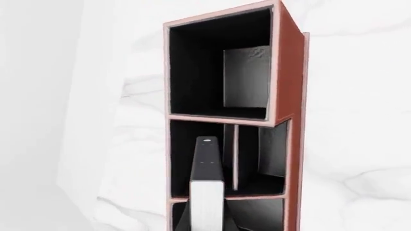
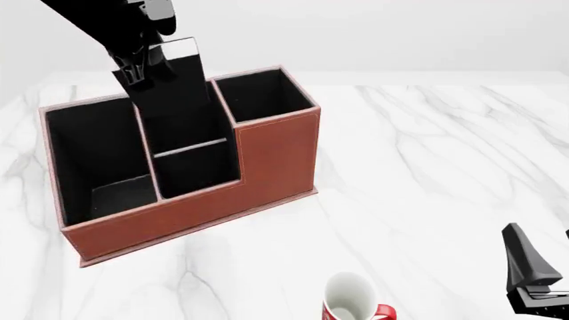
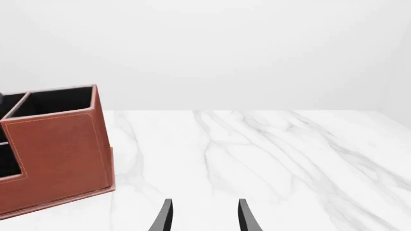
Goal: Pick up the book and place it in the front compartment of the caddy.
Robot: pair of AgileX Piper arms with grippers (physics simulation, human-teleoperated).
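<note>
The red-brown caddy (image 2: 266, 157) stands on the left half of the table. My left gripper (image 2: 142, 67) comes in from the upper left and is shut on the upper end of the black book (image 2: 182, 100). The book hangs upright, tilted a little. Its lower end is down inside the front compartment (image 2: 218, 120), the middle cell behind the low partition (image 2: 189, 147). In the left wrist view the book's white page edge (image 1: 207, 202) faces the camera and its far end reaches into that cell of the caddy (image 1: 289, 62). My right gripper (image 3: 204, 219) is open and empty, low at the near right (image 2: 534, 280).
A red-and-white mug (image 2: 351, 300) stands near the table's front edge, right of the caddy's front. The caddy's large end cell (image 2: 89, 153) is on the left and a tall square cell (image 2: 262, 93) on the right. The caddy's right end also shows in the right wrist view (image 3: 57, 149).
</note>
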